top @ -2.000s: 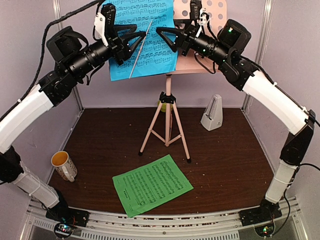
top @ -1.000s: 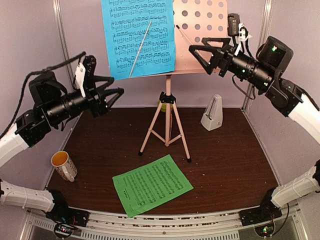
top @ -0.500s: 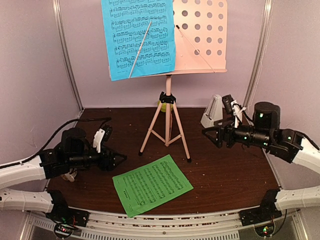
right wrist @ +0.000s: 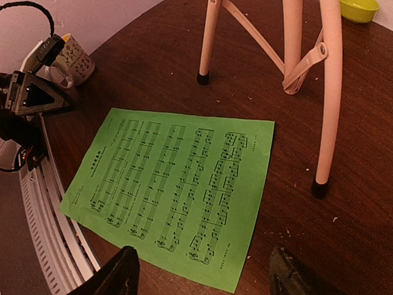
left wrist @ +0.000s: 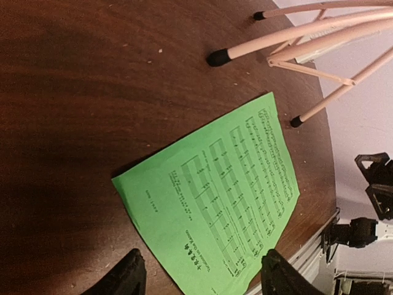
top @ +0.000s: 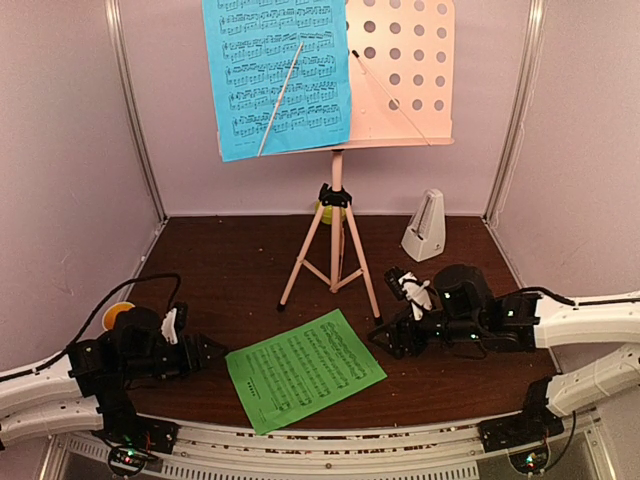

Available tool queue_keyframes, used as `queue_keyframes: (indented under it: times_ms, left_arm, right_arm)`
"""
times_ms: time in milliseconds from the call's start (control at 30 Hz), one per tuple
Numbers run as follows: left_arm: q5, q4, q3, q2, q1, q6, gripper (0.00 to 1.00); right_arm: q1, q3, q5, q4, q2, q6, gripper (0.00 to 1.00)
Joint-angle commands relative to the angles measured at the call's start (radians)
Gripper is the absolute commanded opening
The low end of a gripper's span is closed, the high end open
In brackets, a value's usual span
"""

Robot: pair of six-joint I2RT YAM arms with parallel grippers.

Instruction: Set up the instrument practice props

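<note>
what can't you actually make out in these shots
Mug: top view, nearly all hidden behind the left arm.
Lime bowl: right wrist view, cut off by the top edge.
Blue sheet: top view, its upper edge runs out of frame.
Metronome: top view, too small to see any cover.

1. The green music sheet (right wrist: pixel 172 190) carried printed staves and notes. A small heading line ran along one short edge, too fine to read.
2. The blue music sheet (top: pixel 280 75) showed rows of notation, with no legible words.
3. The mug (right wrist: pixel 73 56) bore dark printed marks, too blurred to read.
</note>
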Motion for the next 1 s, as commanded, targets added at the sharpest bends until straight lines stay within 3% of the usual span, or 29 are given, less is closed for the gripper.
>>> queue_keyframes:
  times_ms: [0, 400, 700, 967]
  left_arm:
    - [-0.065, -0.001, -0.012, 0.044, -0.004, -0.111, 0.68]
    - [0.018, 0.323, -0.009, 0.425, -0.004, -0.175, 0.64]
    - [0.102, 0.585, 0.041, 0.677, 0.071, -0.132, 0.55]
    - [0.208, 0.665, 0.242, 0.906, 0.176, 0.021, 0.51]
  right_arm:
    - [0.028, 0.000, 0.046, 0.115, 0.087, 0.032, 0.71]
    - [0.069, 0.055, 0.084, 0.168, 0.336, 0.036, 0.54]
    - [0.075, 0.103, 0.009, 0.184, 0.497, 0.042, 0.25]
    - [0.079, 0.116, 0.005, 0.197, 0.531, 0.058, 0.22]
